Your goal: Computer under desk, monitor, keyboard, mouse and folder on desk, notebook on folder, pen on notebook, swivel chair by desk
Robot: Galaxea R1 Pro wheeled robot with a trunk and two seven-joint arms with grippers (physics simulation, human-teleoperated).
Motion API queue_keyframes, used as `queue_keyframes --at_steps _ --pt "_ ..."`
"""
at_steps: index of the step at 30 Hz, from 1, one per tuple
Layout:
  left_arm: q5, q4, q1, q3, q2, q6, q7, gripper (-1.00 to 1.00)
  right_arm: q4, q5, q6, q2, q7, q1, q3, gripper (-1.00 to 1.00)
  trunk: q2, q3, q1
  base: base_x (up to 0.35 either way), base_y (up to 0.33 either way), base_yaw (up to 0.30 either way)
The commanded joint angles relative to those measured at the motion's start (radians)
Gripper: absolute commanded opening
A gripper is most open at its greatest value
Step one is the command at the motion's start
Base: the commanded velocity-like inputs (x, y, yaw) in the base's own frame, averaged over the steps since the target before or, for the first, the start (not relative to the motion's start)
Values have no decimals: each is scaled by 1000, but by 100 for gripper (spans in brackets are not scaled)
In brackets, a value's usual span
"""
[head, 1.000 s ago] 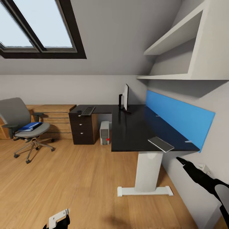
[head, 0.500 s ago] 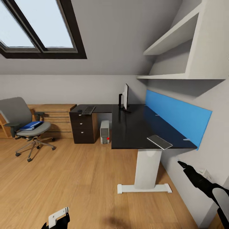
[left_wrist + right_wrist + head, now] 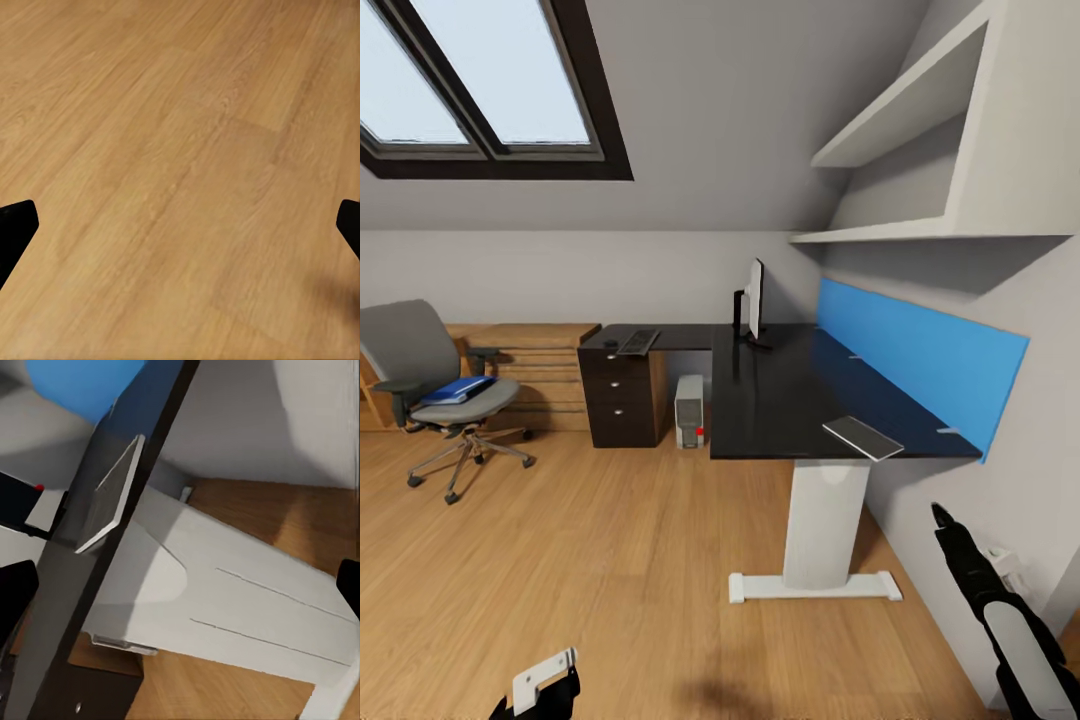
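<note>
Head view: desk holds monitor at the corner, keyboard over the drawers, notebook near the front edge. Computer stands under the desk. Folder lies on the swivel chair, well apart. Right gripper is open, though foreshortened.

Left wrist view: left gripper fingers wide apart over wooden floor.

Right wrist view: fingertips sit at opposite frame edges; notebook on the desk.
</note>
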Motion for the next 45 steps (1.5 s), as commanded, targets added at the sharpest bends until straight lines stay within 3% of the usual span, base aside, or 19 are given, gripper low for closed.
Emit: queue_keyframes --at_steps 1,5,7,8,11,12,18,23,26,27,30,45 --pt "7 -2 0 0 0 0 2 100 0 -8 2 1 -5 0 0 100 -8 -4 4 0 0 0" --pt "7 -1 0 0 -1 0 2 100 5 -51 0 5 -4 0 2 100 -36 -17 19 0 0 0" --pt "8 0 0 0 -1 0 3 100 6 -117 17 6 -4 0 2 100 -50 -23 27 0 0 0" --pt "8 1 0 0 -1 0 3 100 7 -231 67 5 -3 0 3 100 -57 -26 31 0 0 0" --pt "8 2 0 0 -1 0 3 100 8 -309 116 5 -2 0 2 100 -78 -35 42 0 0 0" --pt "8 3 0 0 -1 0 3 100 9 -353 144 5 -2 0 1 100 -85 -39 46 0 0 0" --pt "7 6 0 0 -2 0 3 100 9 -441 188 7 1 0 0 100 -127 -57 69 0 0 0" --pt "6 17 0 0 -2 0 2 100 8 -463 196 7 4 0 1 100 -127 -57 69 0 0 0" --pt "6 21 0 0 -1 0 1 100 7 -450 196 7 4 0 6 100 -127 -57 69 0 0 0" --pt "7 27 0 0 -1 0 0 100 7 -422 195 7 5 0 12 100 -127 -57 69 0 0 0" --pt "6 37 0 0 0 0 -2 100 5 -401 195 7 8 0 15 100 -127 -57 69 0 0 0" --pt "5 52 0 0 1 -1 -3 100 -1 -393 204 8 48 0 19 100 -127 -57 69 202 0 0"
